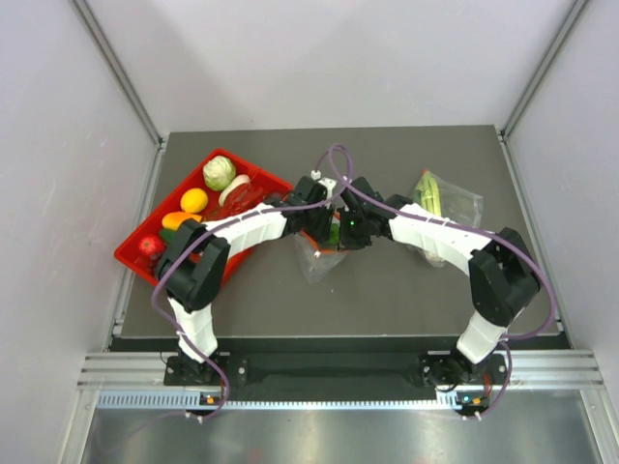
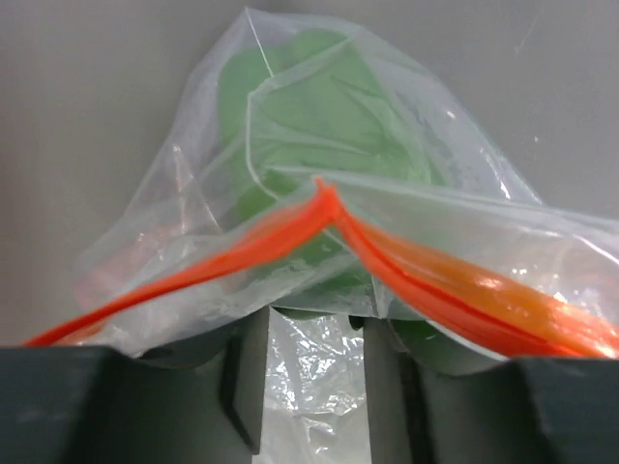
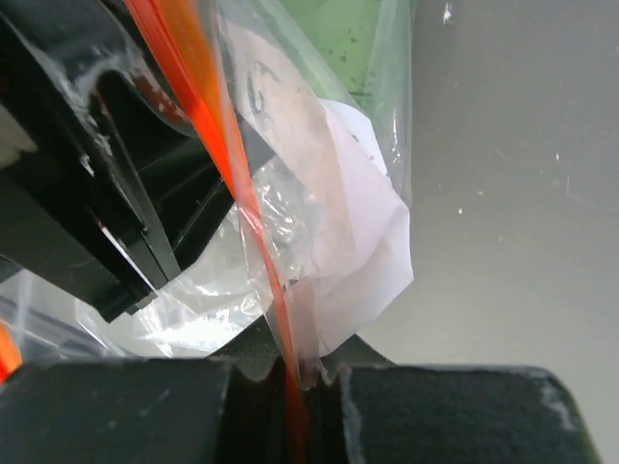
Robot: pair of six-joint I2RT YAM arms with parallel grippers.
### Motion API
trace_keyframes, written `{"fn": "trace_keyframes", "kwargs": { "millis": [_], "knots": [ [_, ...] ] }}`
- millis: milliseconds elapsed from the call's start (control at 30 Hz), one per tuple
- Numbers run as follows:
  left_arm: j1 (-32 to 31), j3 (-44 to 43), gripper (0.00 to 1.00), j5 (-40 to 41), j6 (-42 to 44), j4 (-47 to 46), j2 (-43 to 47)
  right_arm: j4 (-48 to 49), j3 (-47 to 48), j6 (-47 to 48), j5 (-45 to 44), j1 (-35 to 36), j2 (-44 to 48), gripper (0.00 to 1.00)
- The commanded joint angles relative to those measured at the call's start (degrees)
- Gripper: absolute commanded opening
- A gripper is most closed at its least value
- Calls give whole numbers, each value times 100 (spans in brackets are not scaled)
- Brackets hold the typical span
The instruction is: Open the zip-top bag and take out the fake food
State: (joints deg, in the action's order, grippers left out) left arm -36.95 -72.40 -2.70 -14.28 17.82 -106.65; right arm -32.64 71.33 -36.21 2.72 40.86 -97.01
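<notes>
The zip-top bag [image 1: 317,263] lies crumpled mid-table, under both grippers. In the left wrist view the bag [image 2: 329,116] holds green fake food [image 2: 319,106], and its red-orange zip strip [image 2: 242,256] peaks above my fingers. My left gripper [image 2: 314,387] has its fingers apart with crinkly plastic between them; it also shows in the top view [image 1: 314,217]. My right gripper [image 3: 300,387] is shut on the zip strip [image 3: 242,213]; it also shows in the top view [image 1: 346,227]. A pale green cabbage [image 1: 219,172] sits in the red tray.
The red tray [image 1: 131,253] at the left also holds an orange fruit [image 1: 193,200] and a red fruit [image 1: 150,245]. A clear bag with a leek [image 1: 447,198] lies at the right. Grey walls close in the table's left, right and far sides.
</notes>
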Motion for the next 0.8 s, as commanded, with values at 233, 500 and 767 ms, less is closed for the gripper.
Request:
{"fn": "trace_keyframes", "kwargs": {
  "millis": [233,500,767],
  "knots": [
    [-14,42,25,-477,426,396,635,-57,425,8,-219,-34,-28,0],
    [-5,139,25,-1566,795,1213,1208,-172,408,43,-413,-368,156,0],
    [12,288,25,-1918,1226,1847,1550,-190,513,175,-483,-623,156,0]
  ]
}}
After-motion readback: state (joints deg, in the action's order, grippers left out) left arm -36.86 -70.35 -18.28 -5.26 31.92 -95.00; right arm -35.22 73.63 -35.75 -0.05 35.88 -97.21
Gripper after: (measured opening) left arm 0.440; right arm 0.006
